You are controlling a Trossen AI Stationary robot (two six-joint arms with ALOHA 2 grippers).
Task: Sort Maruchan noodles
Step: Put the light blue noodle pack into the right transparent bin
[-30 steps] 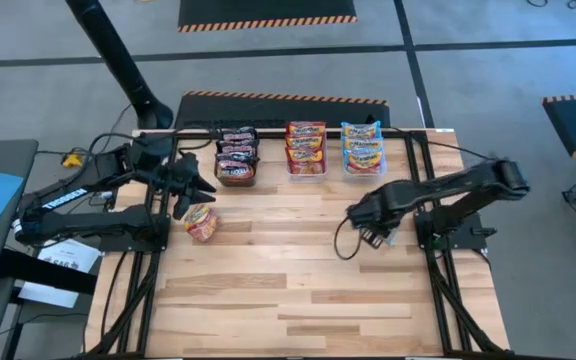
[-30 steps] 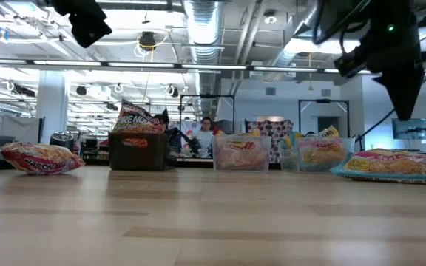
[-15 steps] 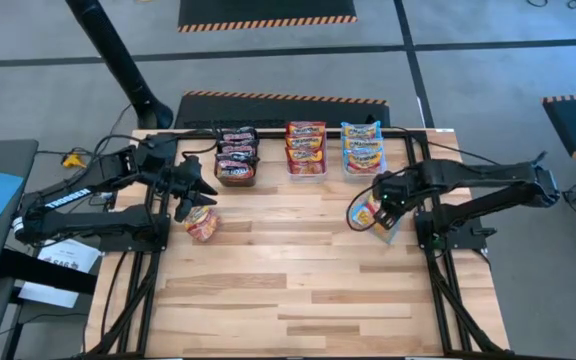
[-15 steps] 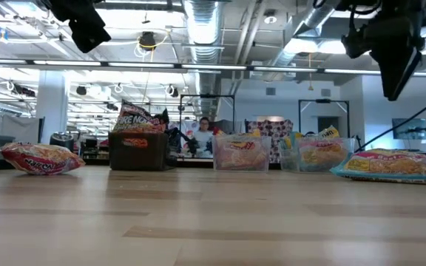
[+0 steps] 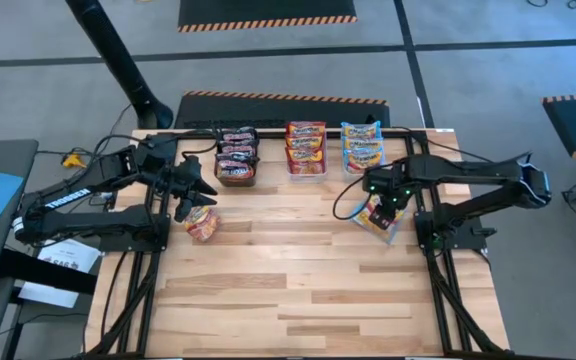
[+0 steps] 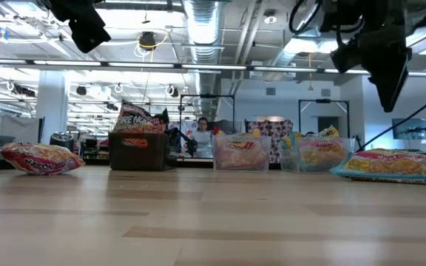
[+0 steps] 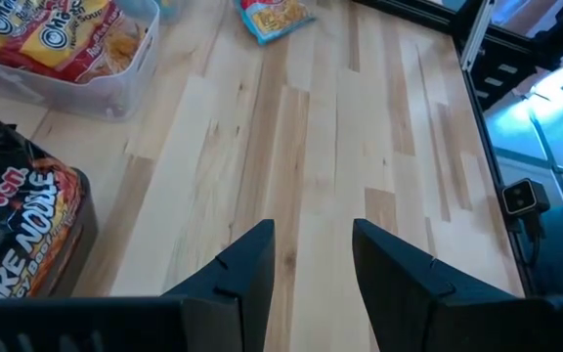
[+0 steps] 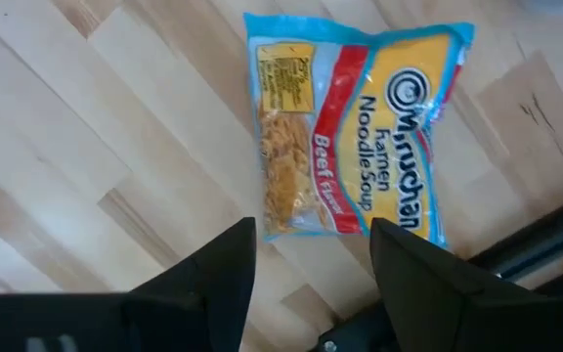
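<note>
Pale wood-plank table (image 5: pixel 268 290), smooth, black-framed. Left gripper (image 5: pixel 194 188) hangs over the left side with its fingers parted and empty, above a crumpled red-orange noodle packet (image 5: pixel 202 222) lying loose on the planks. Along the far edge, left to right: a black bin (image 5: pixel 235 175) of dark packets (image 5: pixel 236 152), a clear bin (image 5: pixel 306 172) of red-orange packets (image 5: pixel 306 143), a clear bin (image 5: pixel 363 170) of blue-yellow packets (image 5: pixel 362 144). Right gripper (image 5: pixel 388 196) hangs over the right side, fingers spread wide and holding nothing, over a flat glossy blue-yellow packet (image 8: pixel 358 176) lying near the right frame rail. Right wrist view alone reads its print: Maruchan ramen, beef flavour. Low view shows both loose packets flat on the table with the grippers clear above, and people in the room behind. Nothing lies between either gripper and its packet.
</note>
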